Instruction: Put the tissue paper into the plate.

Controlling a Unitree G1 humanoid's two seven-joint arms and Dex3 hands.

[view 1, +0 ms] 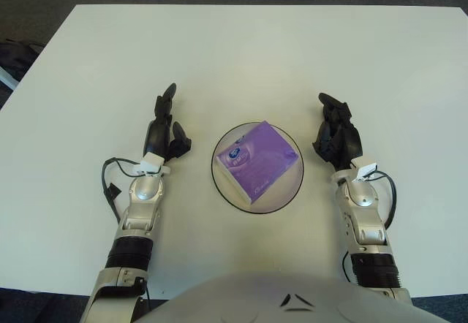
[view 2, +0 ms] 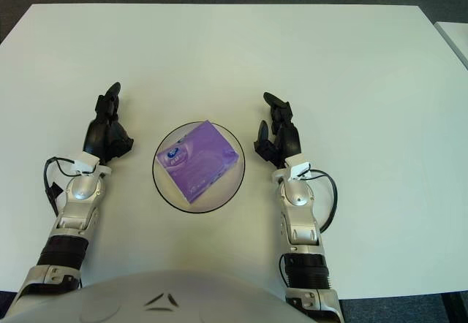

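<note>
A white tabletop [view 1: 241, 52] is filling most of the view. Toward its near edge, about midway between the side edges, a round plate [view 1: 292, 189] with a dark rim is sitting, and a purple pack of tissue paper [view 1: 257, 161] is lying inside it, turned at an angle. The left hand [view 1: 165, 128] is showing left of the plate, fingers spread and holding nothing. The right hand [view 1: 336, 132] is showing right of the plate, fingers loosely parted, gripping nothing.
</note>
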